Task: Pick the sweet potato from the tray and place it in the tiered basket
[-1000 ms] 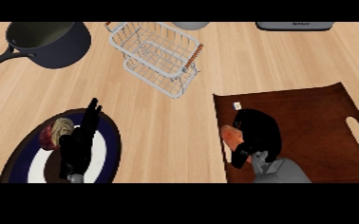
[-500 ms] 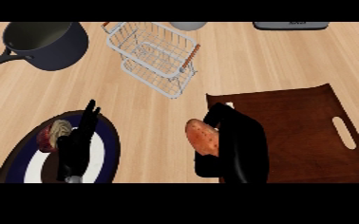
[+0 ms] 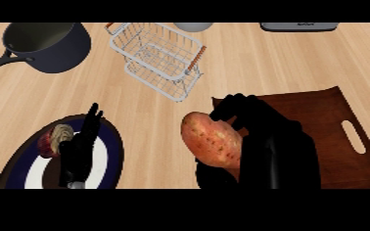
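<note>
Orange sweet potato (image 3: 214, 147) sits grasped in the right hand (image 3: 267, 137), fingers curled round it, lifted at the brown tray's (image 3: 329, 127) left edge. Wire basket (image 3: 159, 58) stands beyond, apart. Left hand (image 3: 78, 149) rests over a plate (image 3: 108, 151), fingers straight and released. Dark pot (image 3: 47, 46) far left.
</note>
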